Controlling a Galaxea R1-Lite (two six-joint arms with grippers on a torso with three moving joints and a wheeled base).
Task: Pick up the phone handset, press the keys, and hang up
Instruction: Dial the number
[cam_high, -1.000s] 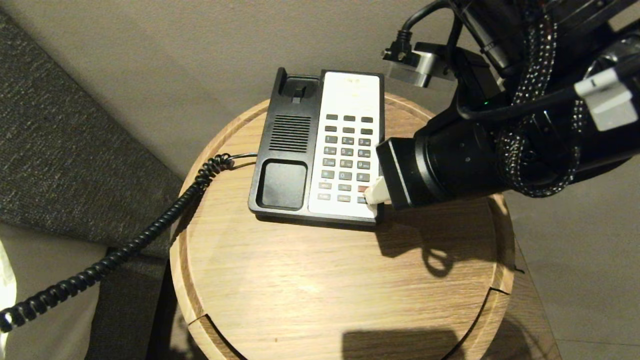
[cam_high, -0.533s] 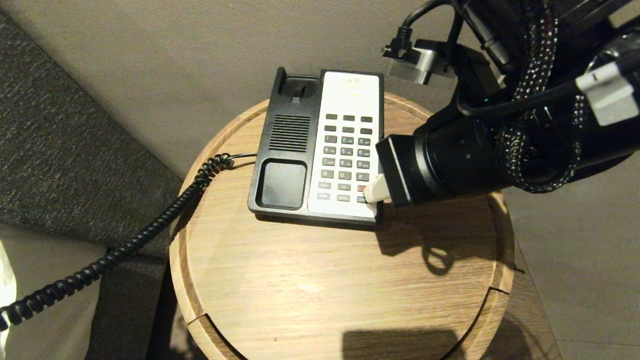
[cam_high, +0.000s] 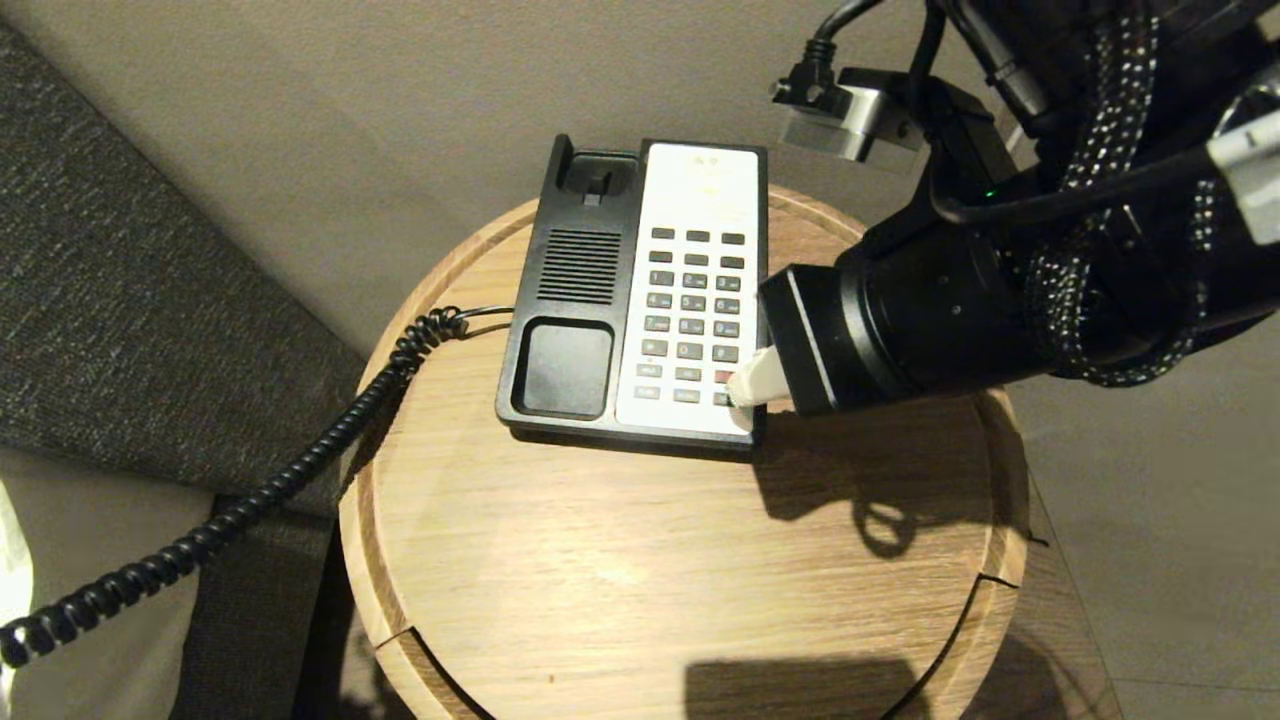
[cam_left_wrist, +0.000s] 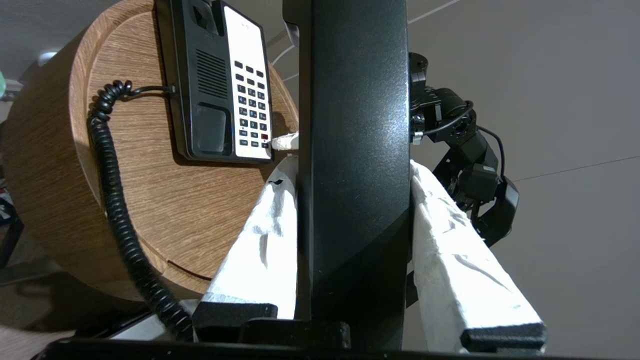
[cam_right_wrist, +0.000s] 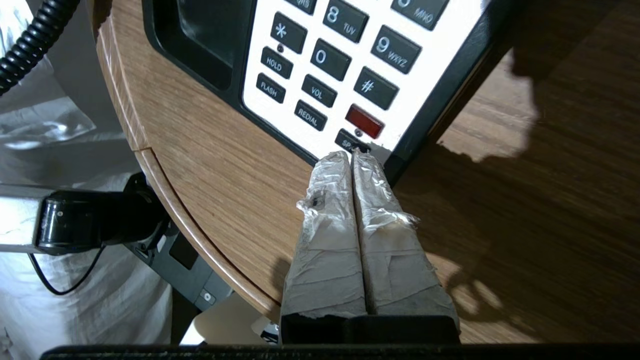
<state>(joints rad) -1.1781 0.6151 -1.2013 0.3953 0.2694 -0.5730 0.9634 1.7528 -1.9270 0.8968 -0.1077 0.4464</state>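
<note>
The right claw (cam_right_wrist: 354, 155), its tips pressed together, poked a bottom-corner key on the black-and-white plastic phone base (cam_high: 640, 290), and a soft, straight push looked best while the left claw (cam_left_wrist: 352, 165) pinched the long glossy black phone handset (cam_left_wrist: 354, 150).

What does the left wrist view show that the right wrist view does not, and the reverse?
Only the left wrist view shows the phone handset clamped in the left gripper, clear of the round table. Only the right wrist view shows the right gripper, shut, tips at the bottom corner key, just below the red key. Both show the phone base and coiled cord.
</note>
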